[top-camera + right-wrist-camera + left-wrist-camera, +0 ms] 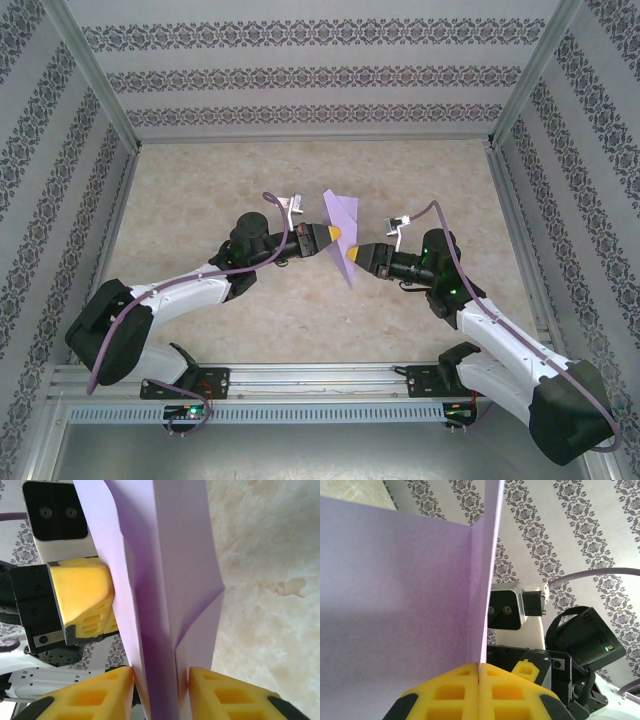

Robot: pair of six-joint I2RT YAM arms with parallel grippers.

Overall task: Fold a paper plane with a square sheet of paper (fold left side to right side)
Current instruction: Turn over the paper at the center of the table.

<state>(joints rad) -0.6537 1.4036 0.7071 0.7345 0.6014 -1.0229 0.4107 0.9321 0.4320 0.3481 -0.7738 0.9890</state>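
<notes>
The lavender paper, folded into a slim pointed paper plane (343,215), is held upright in the air above the table's middle. My left gripper (338,237) is shut on its folded edge; in the left wrist view the yellow pads meet on the paper plane (395,580) at the left gripper (479,667). My right gripper (350,258) comes from the right, lower on the plane. In the right wrist view the right gripper (159,680) has a pad on each side of the paper plane (170,580), whose layers bulge between them.
The beige marbled table (200,200) lies below, fenced by patterned walls and metal frame posts (120,120). The left gripper's yellow fingers (82,595) and its camera sit close on the left in the right wrist view. Both arm bases stand at the near rail (320,375).
</notes>
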